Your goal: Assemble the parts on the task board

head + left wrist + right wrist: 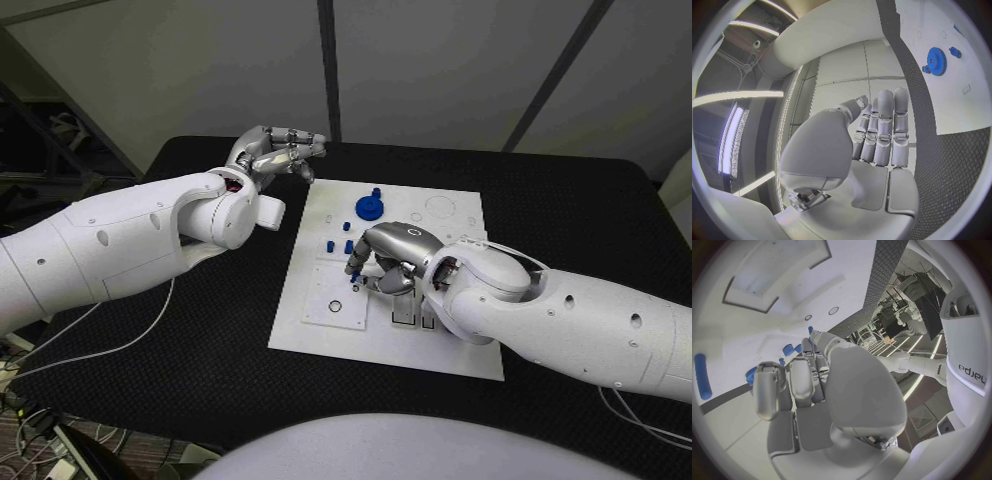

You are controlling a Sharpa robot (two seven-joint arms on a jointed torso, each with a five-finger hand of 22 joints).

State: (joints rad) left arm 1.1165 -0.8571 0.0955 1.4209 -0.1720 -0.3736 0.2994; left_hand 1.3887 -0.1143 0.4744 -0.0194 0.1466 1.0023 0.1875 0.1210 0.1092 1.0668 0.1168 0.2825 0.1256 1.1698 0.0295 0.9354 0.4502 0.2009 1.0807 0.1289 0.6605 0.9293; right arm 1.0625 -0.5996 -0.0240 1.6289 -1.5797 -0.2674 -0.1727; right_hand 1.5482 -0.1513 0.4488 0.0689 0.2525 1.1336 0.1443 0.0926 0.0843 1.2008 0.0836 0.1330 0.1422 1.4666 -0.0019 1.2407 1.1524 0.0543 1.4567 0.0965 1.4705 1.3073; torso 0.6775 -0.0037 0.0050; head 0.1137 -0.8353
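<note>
The white task board (433, 352) lies in the middle of the black table. A blue gear (371, 206) sits near its far edge, with a small blue part (376, 190) just behind it; the left wrist view shows the gear (936, 61) too. Small blue parts (346, 245) stand in the board's middle. My right hand (392, 256) hangs over them with fingers curled down, and one blue part (356, 262) sits right at its fingertips (811, 337); whether it is pinched I cannot tell. My left hand (277, 152) hovers off the board's far left corner, fingers (882, 125) straight, holding nothing.
Rectangular slots (411, 312) and a small ring (335, 306) lie in the board's near half, round holes (440, 207) at its far right. A blue peg (699, 376) lies on the board beside my right hand. Bare black table (173, 380) surrounds the board.
</note>
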